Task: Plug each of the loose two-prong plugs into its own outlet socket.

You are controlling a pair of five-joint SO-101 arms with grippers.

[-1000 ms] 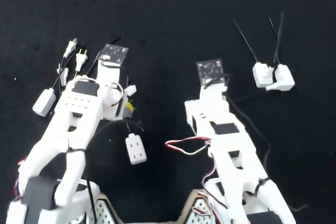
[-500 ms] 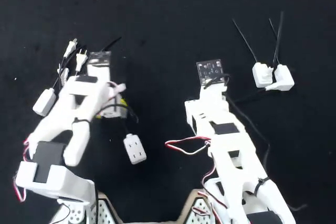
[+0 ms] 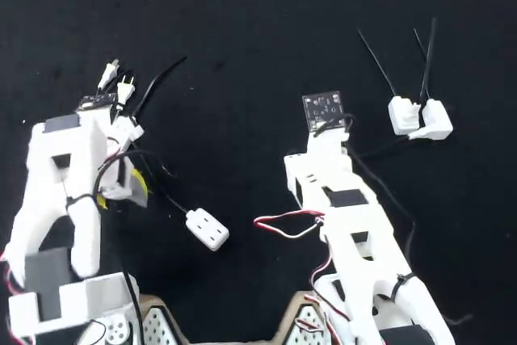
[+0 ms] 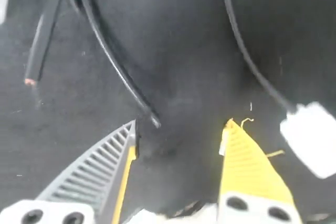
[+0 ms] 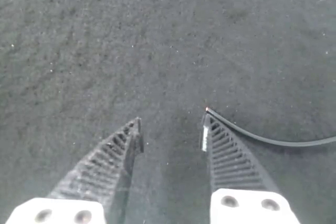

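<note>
Two loose plugs [image 3: 123, 86] lie upper left, prongs up-frame, nearer the open left hand [image 4: 181, 127] than the open right hand [image 5: 170, 121].

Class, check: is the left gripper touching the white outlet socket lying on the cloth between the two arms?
Apart. The high view shows a black cord on the cloth between the left gripper and the white outlet socket.

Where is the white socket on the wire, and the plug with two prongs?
white outlet socket [image 3: 208, 229], high view, middle of its top face
two-prong plug [image 3: 124, 89], high view, white body behind the prongs
</note>
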